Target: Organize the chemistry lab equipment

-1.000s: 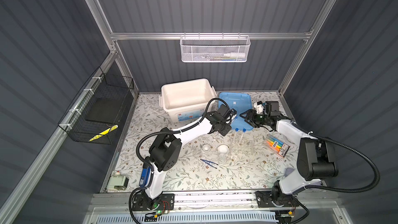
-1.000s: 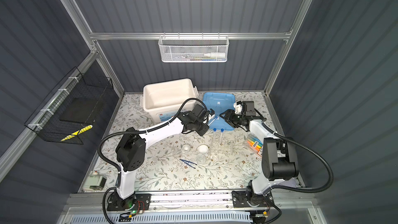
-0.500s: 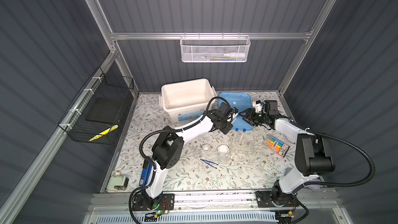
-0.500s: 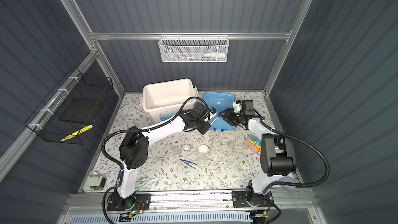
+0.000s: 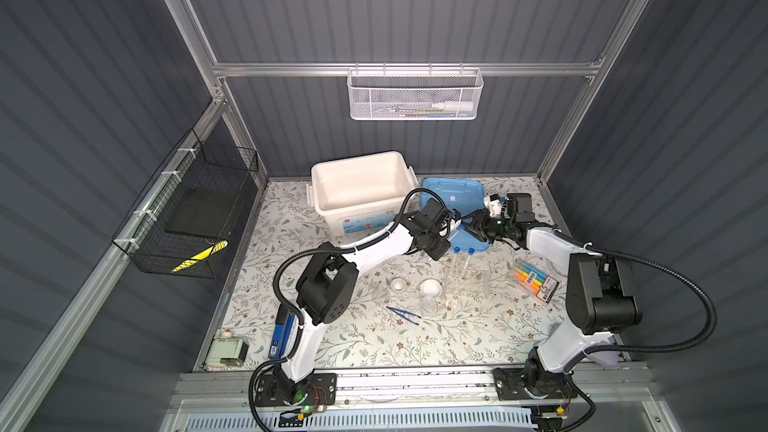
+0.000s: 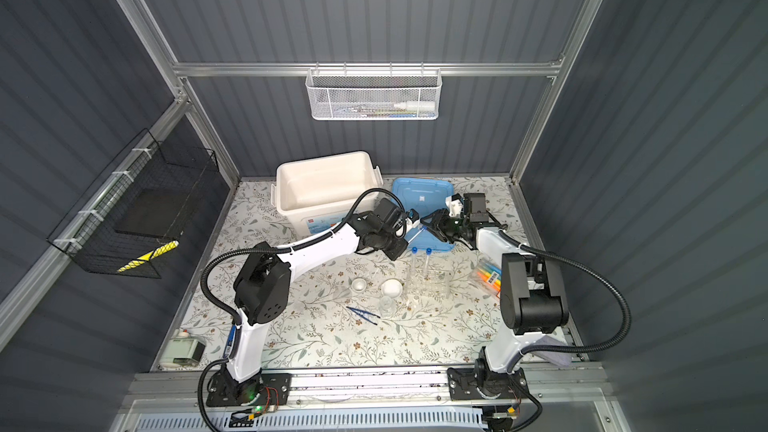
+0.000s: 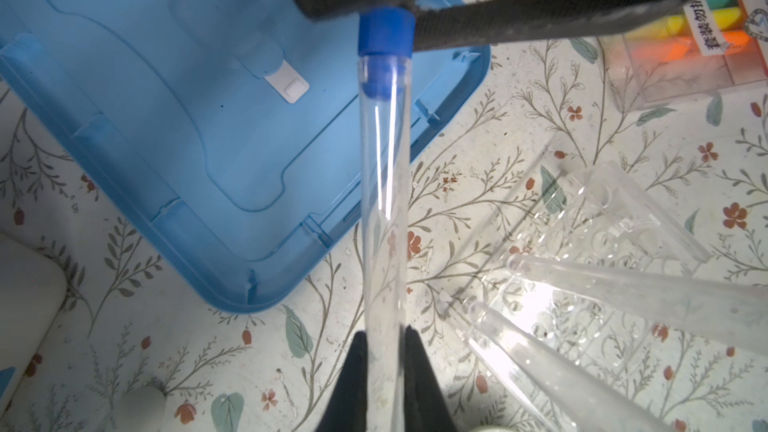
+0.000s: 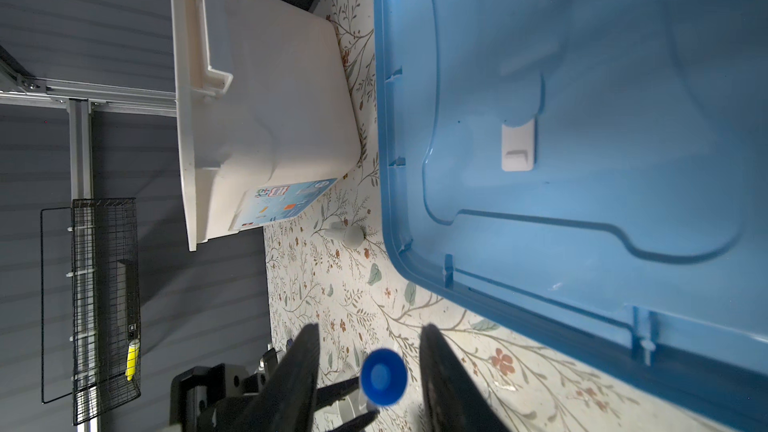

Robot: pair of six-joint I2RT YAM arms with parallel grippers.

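My left gripper (image 7: 384,334) is shut on the lower part of a clear test tube (image 7: 382,201) with a blue cap (image 8: 383,376), holding it above the floral mat near the blue lid. My right gripper (image 8: 370,328) is open, a finger on either side of that cap with gaps on both sides. In both top views the two grippers (image 5: 453,224) (image 5: 473,228) meet over the lid's front corner. Two more capped tubes (image 5: 457,250) stand in the clear rack (image 5: 467,280). Two white dishes (image 5: 399,284) (image 5: 430,286), a small flask (image 5: 428,307) and blue tweezers (image 5: 403,315) lie nearer the front. A white rod (image 8: 349,234) lies by the bin.
The white bin (image 5: 359,191) stands open at the back, with its blue lid (image 5: 453,201) flat beside it. A pack of coloured highlighters (image 5: 536,280) lies right of the rack. A wire basket (image 5: 415,95) hangs on the back wall.
My right gripper has moved left up to the held tube, and its jaws have narrowed around the blue cap. The left gripper stays shut on the tube.
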